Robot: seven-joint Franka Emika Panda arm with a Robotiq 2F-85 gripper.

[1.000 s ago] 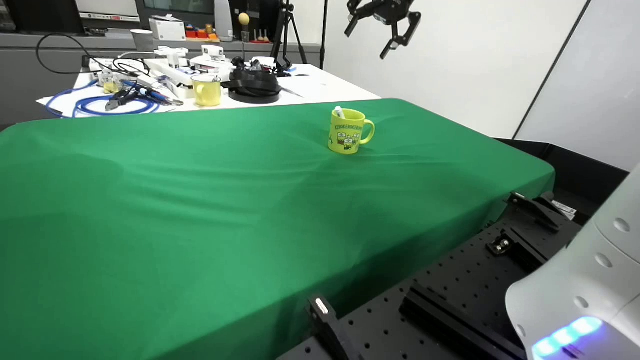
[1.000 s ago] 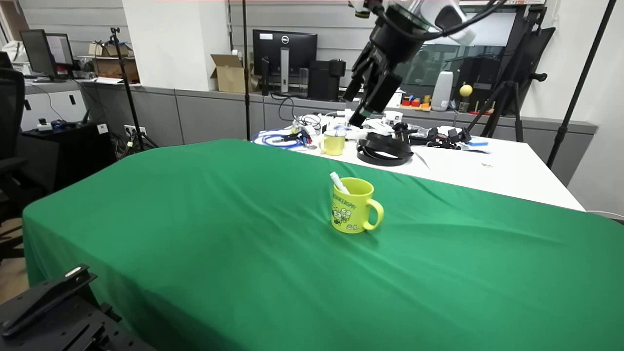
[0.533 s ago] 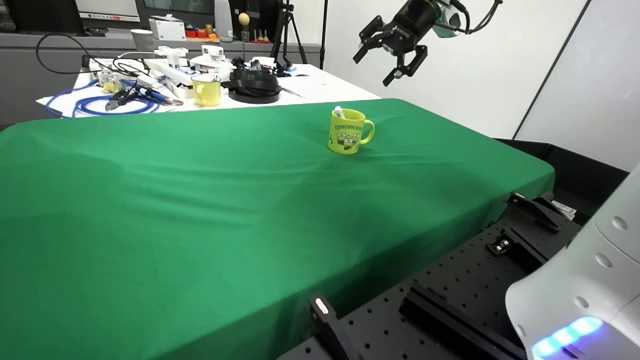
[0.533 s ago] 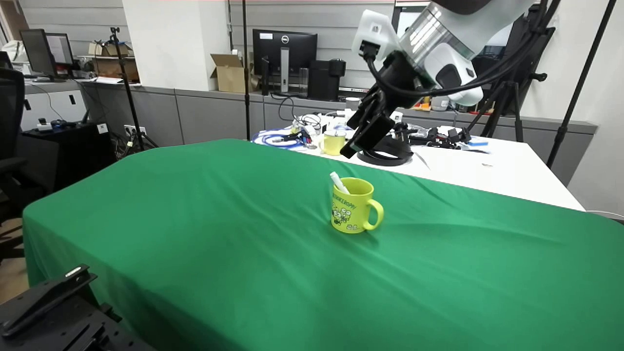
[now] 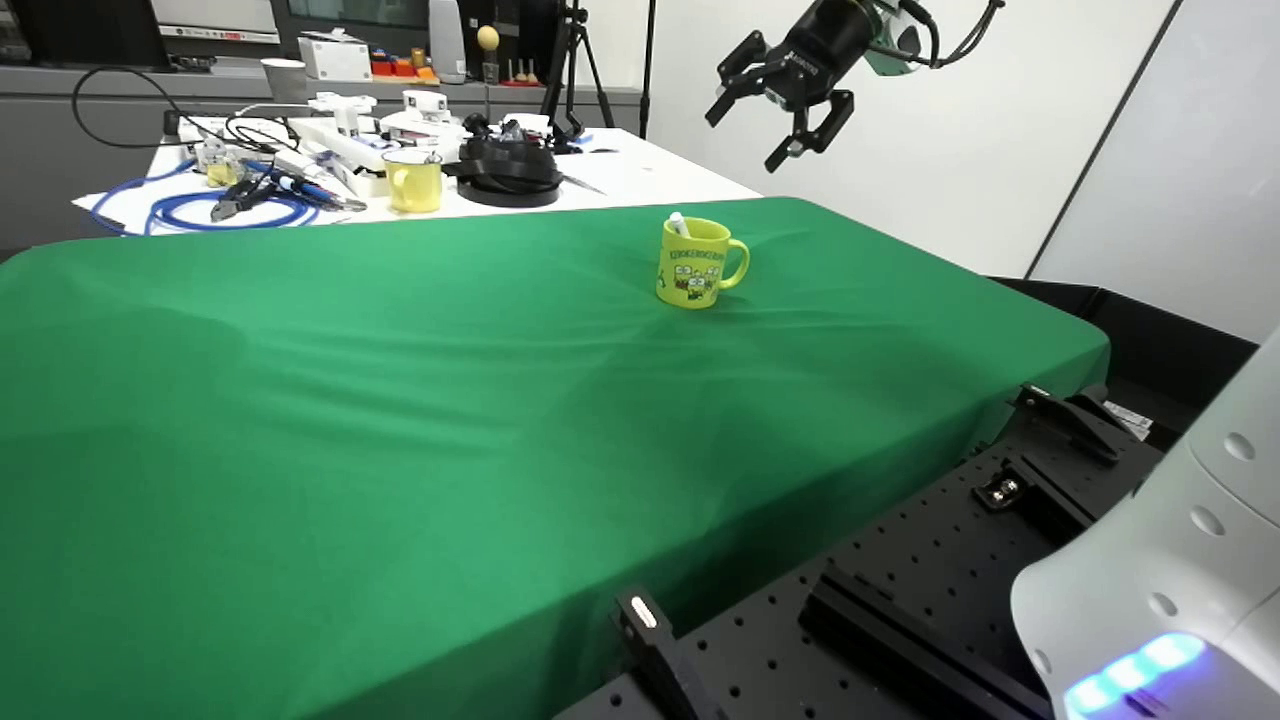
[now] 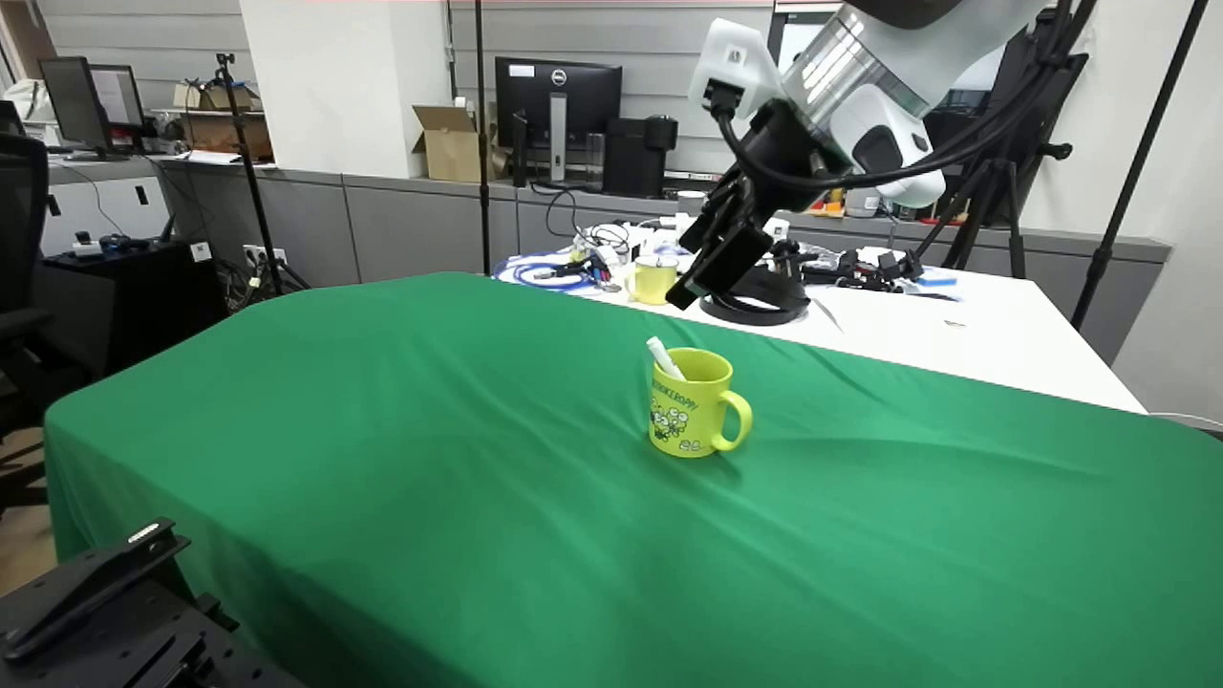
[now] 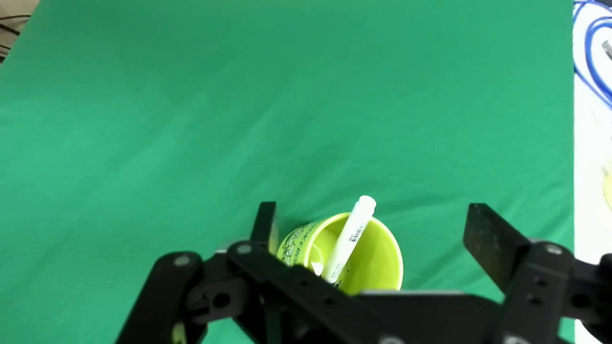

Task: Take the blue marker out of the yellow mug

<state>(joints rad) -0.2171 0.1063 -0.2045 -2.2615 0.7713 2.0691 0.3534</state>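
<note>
The yellow mug [image 5: 690, 275] stands upright on the green cloth, its handle to the right in both exterior views [image 6: 690, 416]. The marker [image 6: 662, 356] has a white barrel and leans inside the mug, its upper end above the rim [image 5: 679, 225]. In the wrist view, the marker [image 7: 351, 239] lies across the mug's opening; its lower end is mostly hidden by the gripper. The mug [image 7: 377, 253] is partly hidden there too. My gripper [image 5: 744, 141] is open and empty, well above the mug and apart from it. Its fingers [image 7: 373, 206] are wide apart in the wrist view.
A white table [image 6: 1013, 334] adjoins the green cloth [image 6: 430, 459]. On it are a paler yellow mug [image 5: 415, 185], blue cables [image 5: 180, 212] and a black coiled strap [image 5: 508, 175]. A black perforated base plate [image 5: 850, 600] lies along the cloth's near edge.
Over the first half second my gripper came down, and more of the arm came into view. Since then it has hardly moved. The mug and marker have stayed put.
</note>
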